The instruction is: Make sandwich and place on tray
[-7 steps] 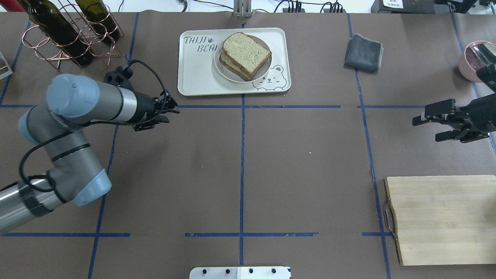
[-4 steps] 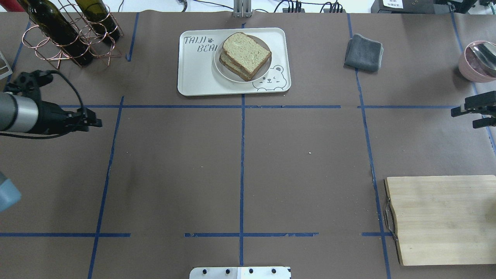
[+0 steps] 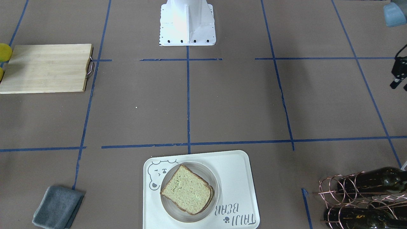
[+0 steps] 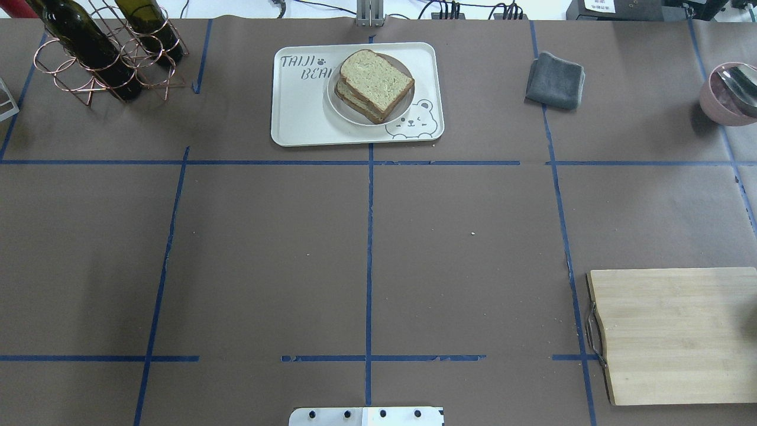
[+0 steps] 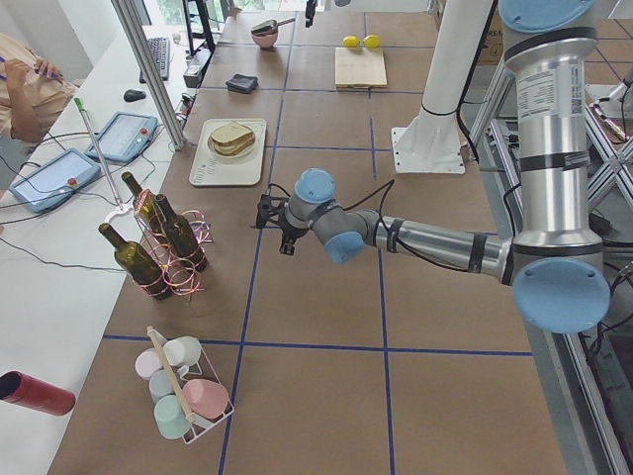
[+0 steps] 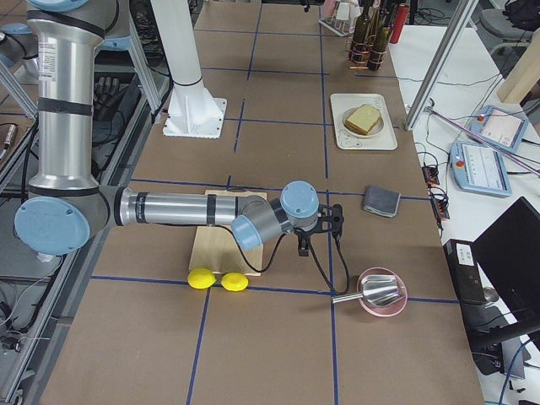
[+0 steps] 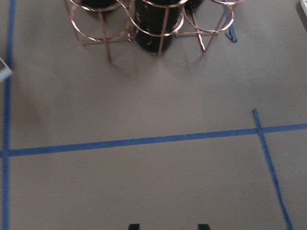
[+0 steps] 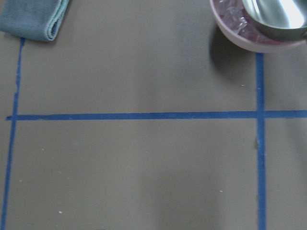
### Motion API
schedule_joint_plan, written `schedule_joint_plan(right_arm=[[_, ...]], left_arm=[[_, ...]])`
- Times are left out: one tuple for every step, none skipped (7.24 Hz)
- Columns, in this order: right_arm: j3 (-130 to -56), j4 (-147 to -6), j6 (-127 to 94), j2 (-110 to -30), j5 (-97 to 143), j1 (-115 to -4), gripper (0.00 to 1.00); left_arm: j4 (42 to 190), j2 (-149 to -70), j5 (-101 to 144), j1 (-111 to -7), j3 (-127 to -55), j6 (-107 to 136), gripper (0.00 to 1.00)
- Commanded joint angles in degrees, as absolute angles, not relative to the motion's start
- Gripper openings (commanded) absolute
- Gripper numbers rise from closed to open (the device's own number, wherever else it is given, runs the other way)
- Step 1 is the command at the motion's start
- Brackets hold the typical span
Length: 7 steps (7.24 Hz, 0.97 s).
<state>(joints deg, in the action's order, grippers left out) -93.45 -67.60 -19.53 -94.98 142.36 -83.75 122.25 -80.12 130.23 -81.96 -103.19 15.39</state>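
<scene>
Near the bottles (image 3: 375, 181), unseen overhead, hangs the left gripper (image 3: 399, 83).

Smooth cream tray (image 4: 301, 112), matt brown paper (image 4: 266, 248), wooden board (image 4: 674, 331), grey cloth (image 4: 556, 80)

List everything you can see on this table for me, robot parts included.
tray: one, cream-white, bear drawing, far centre
dish: one, white, on the tray
sandwich: one, tan with a brown crust, on the dish
cloth: one, grey, folded, right of the tray
cutting board: one, pale wood, near right
lemons: two, yellow, beside the board
bowl: one, pink, far right
scoop: one, metal, in the bowl
wine bottles: three, dark green, far left
rack: one, copper wire, holding the bottles
cups: several, pastel, left end
left gripper: black, open, near the rack
right gripper: black, between board and bowl, open
</scene>
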Motion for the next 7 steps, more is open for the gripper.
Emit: schedule_joint_plan(right_arm=[[-93.5,-83.6,-0.6,-93.4,140.5,-90.1,1.0],[-93.7,-87.8,2.9,-92.6,140.1,-92.1,1.0],[-94.6,-88.7,3.2,-92.5,139.2,-92.3,1.0],[-95.9,-91.5,3.3,-92.6,138.2,-91.0,1.0],[-96.7,-93.1,3.2,-92.5,135.9,-91.0,1.0],[-97.2,-93.9,2.6,-92.5,134.5,-90.6,1.0],[-98.1,-97.0,2.6,-92.7,134.0,-90.6,1.0]], left_arm=[[108.6,-80.3,131.1,-90.4,-102.3,-4.6,0.51],[100.4,-80.6,131.2,-90.9,-103.4,-7.1,0.51],[93.5,-82.2,131.2,-91.4,-105.4,-10.2,0.65],[92.6,-82.2,131.4,-91.4,-104.6,-10.3,1.0],[92.5,-81.3,131.5,-91.6,-105.9,-10.5,1.0],[92.1,-80.7,131.4,-91.6,-105.5,-10.0,1.0],[92.5,-77.6,132.2,-91.7,-107.4,-10.5,1.0]])
